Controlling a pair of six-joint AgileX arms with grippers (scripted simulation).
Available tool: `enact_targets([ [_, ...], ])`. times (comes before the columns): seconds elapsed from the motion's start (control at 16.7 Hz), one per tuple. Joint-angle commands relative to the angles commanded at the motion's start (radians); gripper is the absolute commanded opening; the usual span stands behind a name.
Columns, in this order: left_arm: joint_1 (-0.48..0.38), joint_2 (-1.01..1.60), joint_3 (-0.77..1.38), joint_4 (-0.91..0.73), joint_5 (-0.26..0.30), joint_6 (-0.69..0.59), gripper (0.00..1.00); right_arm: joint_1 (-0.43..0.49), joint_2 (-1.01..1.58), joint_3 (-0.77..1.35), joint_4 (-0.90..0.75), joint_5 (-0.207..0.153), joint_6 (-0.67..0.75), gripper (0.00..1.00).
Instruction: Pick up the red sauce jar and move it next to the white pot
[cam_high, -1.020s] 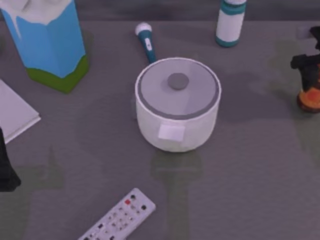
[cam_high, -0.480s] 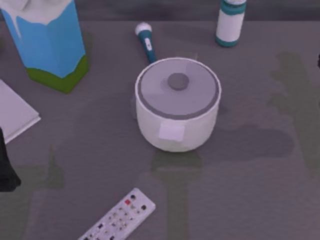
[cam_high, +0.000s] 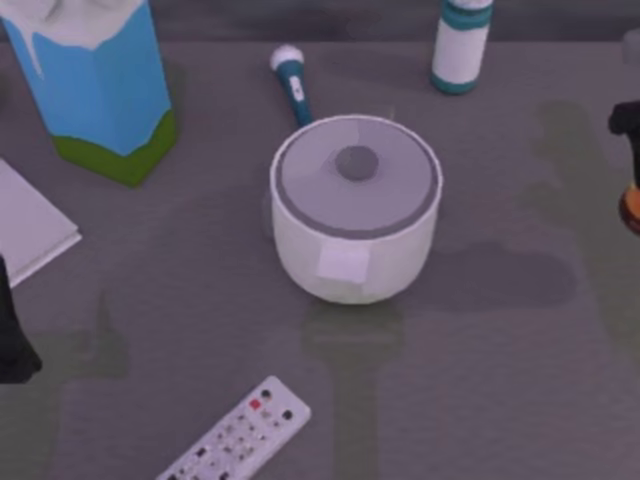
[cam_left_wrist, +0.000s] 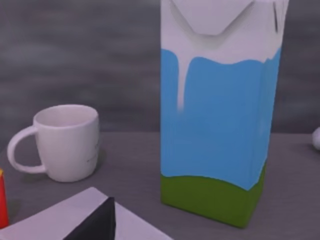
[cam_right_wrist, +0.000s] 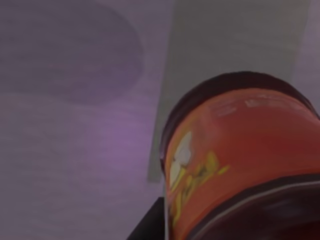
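The red sauce jar (cam_right_wrist: 240, 155) fills the right wrist view, its orange-red label close to the lens. In the top view only a sliver of it (cam_high: 632, 208) shows at the table's right edge, under the right gripper (cam_high: 628, 125). The jar looks held, but the fingers are hidden, so I cannot tell how they stand. I judge it small, stiff and light, with smooth sides that could slip; the best hold is across the round body below the cap, kept upright. Whether it is full cannot be seen.

The white pot (cam_high: 355, 215) stands at the table's middle, well apart from the jar, its grey lid on and contents hidden. Bare table lies to the pot's right.

The left gripper (cam_high: 12, 335) is parked at the left edge; its wrist view shows a milk carton (cam_left_wrist: 220, 115) and an apparently empty white mug (cam_left_wrist: 62, 142).
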Motion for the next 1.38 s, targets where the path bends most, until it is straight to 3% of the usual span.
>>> enact_targets([
  [0.54,0.0,0.0,0.0,0.0,0.0,0.0,1.0,0.207,0.206,0.158,0.049,0.001,0.407,0.0],
  [0.9,0.0,0.0,0.0,0.0,0.0,0.0,1.0,0.212,0.21,0.156,0.053,0.0,0.419,0.0],
  [1.38,0.0,0.0,0.0,0.0,0.0,0.0,1.0,0.218,0.236,0.001,0.236,0.002,0.422,0.0],
])
